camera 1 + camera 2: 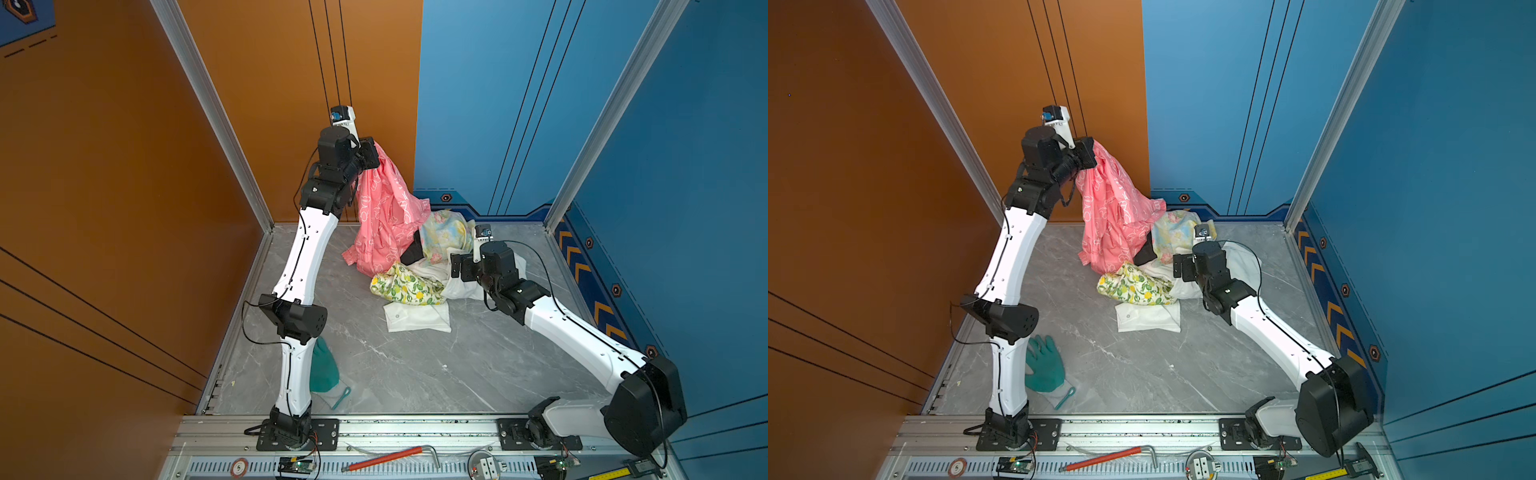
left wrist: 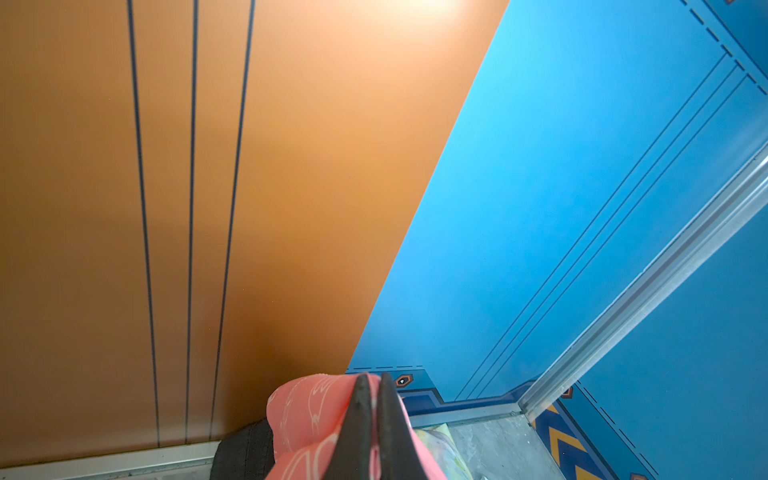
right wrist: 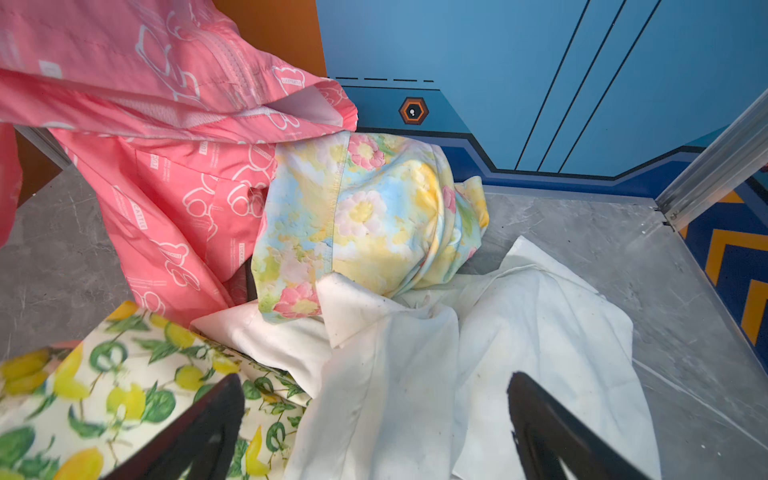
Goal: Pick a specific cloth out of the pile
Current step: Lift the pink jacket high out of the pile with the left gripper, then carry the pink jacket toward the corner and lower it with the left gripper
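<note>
The left jaws are pressed together, pinching a fold of the pink cloth (image 2: 307,411), whose fabric bulges out on both sides of the dark fingers (image 2: 358,419). They are raised high above the counter (image 1: 415,374), toward its 11 o'clock corner, close to the orange wall. From there the cloth hangs down in long folds, white bear outlines showing. Its lower end rests on the counter at the 10 o'clock edge of the pile (image 1: 428,270), touching the other fabrics there.

The right jaws are spread wide and sit low over the pile's 4 o'clock side. In the right wrist view one finger is over the lemon-print cloth (image 3: 104,395) and the other over the white cloth (image 3: 519,332). Whether they touch the fabric cannot be told.

In both top views the floral cloth (image 1: 444,237) lies at the pile's 1 o'clock, a dark grey piece (image 1: 413,253) sits between it and the pink cloth, and the lemon-print cloth lies at 7 o'clock. At the counter's 7 o'clock corner a green glove (image 1: 1044,365) lies just beside the left arm.
</note>
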Action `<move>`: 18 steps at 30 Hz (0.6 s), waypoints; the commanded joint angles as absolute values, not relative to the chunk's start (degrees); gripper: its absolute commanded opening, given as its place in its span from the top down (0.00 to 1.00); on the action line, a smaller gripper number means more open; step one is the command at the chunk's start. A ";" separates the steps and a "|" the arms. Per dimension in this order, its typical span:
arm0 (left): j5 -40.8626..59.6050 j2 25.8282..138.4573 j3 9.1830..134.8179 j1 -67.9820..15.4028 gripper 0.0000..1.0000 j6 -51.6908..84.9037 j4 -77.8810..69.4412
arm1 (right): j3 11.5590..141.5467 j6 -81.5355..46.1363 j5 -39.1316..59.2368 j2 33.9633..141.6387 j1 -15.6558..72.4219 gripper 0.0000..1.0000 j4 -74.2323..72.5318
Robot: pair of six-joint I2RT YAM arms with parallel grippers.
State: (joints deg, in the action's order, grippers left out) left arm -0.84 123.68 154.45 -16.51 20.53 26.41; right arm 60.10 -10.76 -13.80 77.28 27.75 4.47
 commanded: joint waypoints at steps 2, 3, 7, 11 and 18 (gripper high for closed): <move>-1.41 118.65 156.80 -13.66 1.00 19.12 22.75 | 62.88 -10.28 -12.73 78.48 27.99 0.00 3.08; -1.41 117.97 156.71 -12.97 1.00 18.71 23.22 | 63.09 -10.17 -12.52 78.70 28.12 0.00 2.95; -2.23 114.71 155.06 -10.75 1.00 16.82 24.10 | 63.96 -10.02 -12.32 79.68 28.38 0.00 2.80; -2.78 111.76 154.16 -8.13 1.00 15.85 25.09 | 64.59 -9.91 -12.27 80.31 28.72 0.00 2.76; -4.54 105.34 145.66 -3.43 1.00 15.56 27.12 | 65.06 -9.58 -12.64 80.89 29.40 0.00 2.55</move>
